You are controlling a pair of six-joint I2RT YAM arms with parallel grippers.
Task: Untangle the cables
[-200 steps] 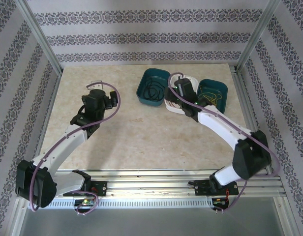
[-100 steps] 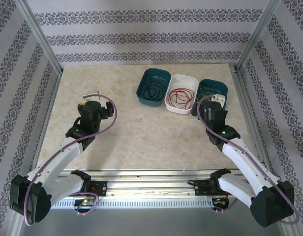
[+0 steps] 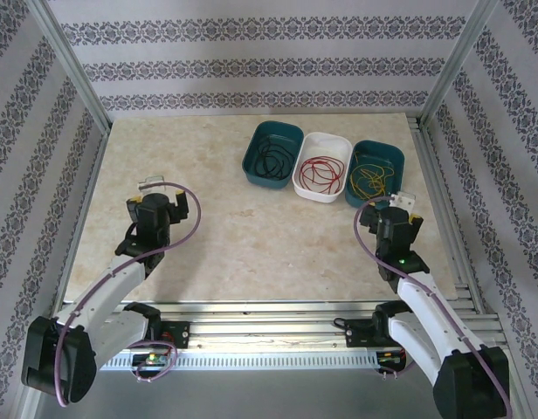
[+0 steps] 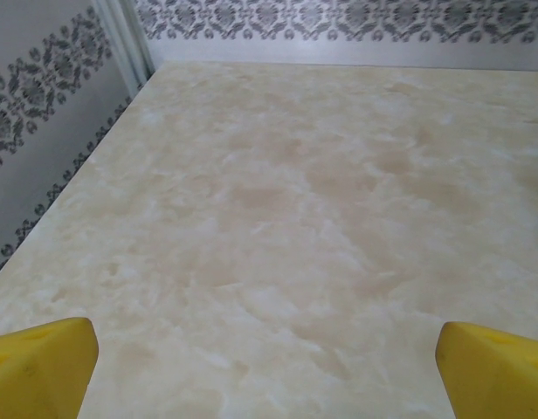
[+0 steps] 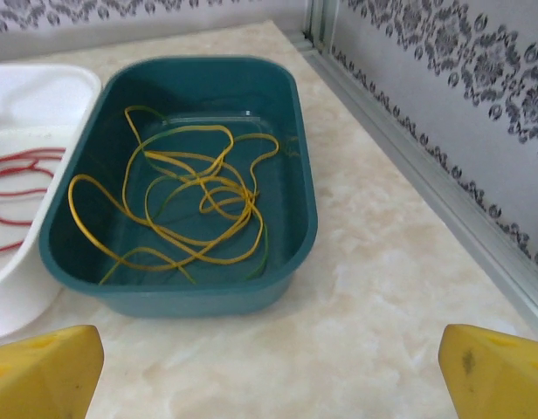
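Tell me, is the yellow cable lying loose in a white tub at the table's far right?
No. The yellow cable does lie loose at the far right, but in a teal tub, not a white one, as the right wrist view shows. The white tub beside it holds the red cable.

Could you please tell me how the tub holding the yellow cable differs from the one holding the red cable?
The teal plastic tub is dark, the white plastic tub pale. The teal one is rightmost; the white one sits mid-row. One holds a thin yellow cable, the other a thin red cable. Both are rounded rectangles.
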